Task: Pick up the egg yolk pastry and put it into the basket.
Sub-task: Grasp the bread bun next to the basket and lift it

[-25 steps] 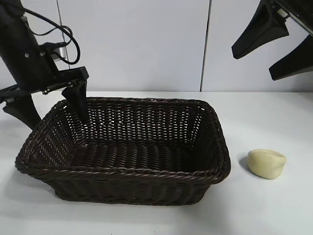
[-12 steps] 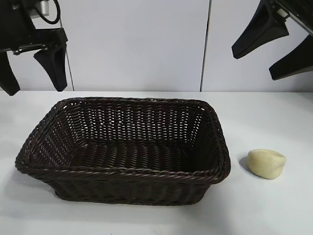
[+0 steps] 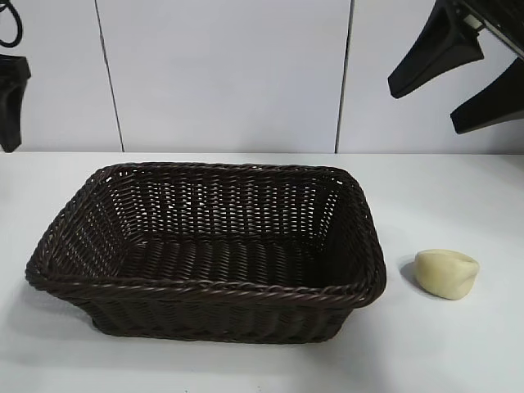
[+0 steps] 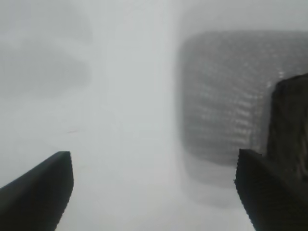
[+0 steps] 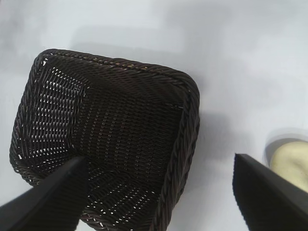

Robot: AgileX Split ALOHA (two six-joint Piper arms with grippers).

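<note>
White table [image 3: 458,196] stretching under pale wall panels, carrying everything in sight.

Standing wide apart, the 2 dark fingers [image 3: 442,57] of the right gripper [image 3: 467,82], gripping nothing, hanging high at the upper right of the exterior view, well above the tabletop. Showing in the right wrist view as 2 dark tips at the lower corners of that picture, right gripper [image 5: 159,192], with bare table and basket between them.

Spreading wide too, the left gripper [image 4: 154,187] fingers [image 4: 38,192], seen in the left wrist view with only blurred table between them, holding nothing. Showing in the exterior view as just 1 dark finger [image 3: 11,102] at the far left edge, above the table and apart from the basket.

Lying on the table to the right of the basket, near its right wall but not touching it, the egg yolk pastry [image 3: 446,273], pale cream-yellow, rounded, slightly dented on top. Peeking into the right wrist view as well, egg yolk pastry [image 5: 291,161], partly hidden behind 1 fingertip.

Sitting at the middle of the table, the basket [image 3: 360,213], dark brown wicker with sloping sides and a braided rim, holding nothing inside. Appearing as a blurred dark mass in the left wrist view, basket [image 4: 226,96].
</note>
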